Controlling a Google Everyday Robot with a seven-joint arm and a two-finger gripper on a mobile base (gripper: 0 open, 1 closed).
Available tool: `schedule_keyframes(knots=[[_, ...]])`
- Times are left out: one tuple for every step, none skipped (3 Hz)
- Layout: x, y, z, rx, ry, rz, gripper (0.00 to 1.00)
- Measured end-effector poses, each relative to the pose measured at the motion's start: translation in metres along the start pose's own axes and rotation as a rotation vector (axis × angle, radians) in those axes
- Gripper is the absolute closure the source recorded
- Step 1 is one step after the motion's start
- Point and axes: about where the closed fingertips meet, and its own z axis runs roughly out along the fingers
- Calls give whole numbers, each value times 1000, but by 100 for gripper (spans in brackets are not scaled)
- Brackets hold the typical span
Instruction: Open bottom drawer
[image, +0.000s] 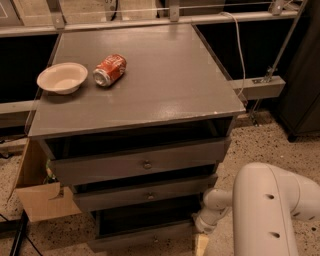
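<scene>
The grey cabinet (150, 95) has three drawers, each with a small round knob. The bottom drawer (142, 241) is the lowest, at the frame's lower edge. It stands pulled out a little, with its dark inside showing above its front. My gripper (201, 244) hangs from the white arm (270, 210) at the lower right. It is low down, right beside the bottom drawer's right end, and partly cut off by the frame edge. The middle drawer (145, 195) and top drawer (142, 164) also stand slightly out.
A white bowl (62, 77) and a red soda can (110, 70) lying on its side rest on the cabinet top. A cardboard box (37, 197) stands on the floor to the cabinet's left. A metal rail and a cable (240, 55) run behind on the right.
</scene>
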Motion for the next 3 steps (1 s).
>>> schedule_keyframes(knots=[[4,8,-2,-45,18,21,0],[6,13,-5,-69,31,33,0],[10,18,-8,-98,38,52,0]])
